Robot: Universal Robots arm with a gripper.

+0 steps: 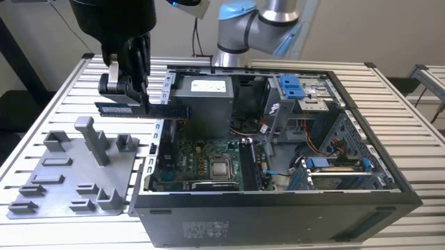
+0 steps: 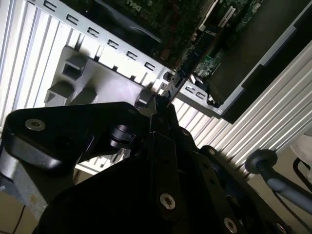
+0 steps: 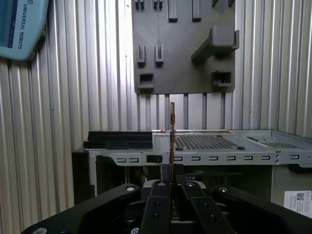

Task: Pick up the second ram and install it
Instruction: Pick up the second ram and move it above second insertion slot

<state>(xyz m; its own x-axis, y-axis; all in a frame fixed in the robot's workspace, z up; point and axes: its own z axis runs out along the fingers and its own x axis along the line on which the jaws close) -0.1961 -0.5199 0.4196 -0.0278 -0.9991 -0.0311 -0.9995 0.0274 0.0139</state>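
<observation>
The second ram (image 1: pixel 167 111) is a long dark stick with a pale bluish label. It hangs level in the air over the rim of the open computer case (image 1: pixel 389 172) on the exterior view's left. My gripper (image 1: pixel 137 104) is shut on its middle from above. In both wrist views the stick shows edge-on (image 3: pixel 172 131) (image 2: pixel 184 72), running out from between my closed fingers (image 3: pixel 161 195). It is above the motherboard (image 1: pixel 208 166) and apart from it. The stick's near end lies over the table, its far end over the case interior.
A grey plastic holder tray (image 1: pixel 62 179) (image 3: pixel 180 73) (image 2: pixel 105 80) with upright posts lies on the slatted table (image 1: pixel 49 104) beside the case. Inside the case are a power supply (image 1: pixel 201 99), blue drive latches (image 1: pixel 292 87) and cables. The arm's base (image 1: pixel 247 36) stands behind.
</observation>
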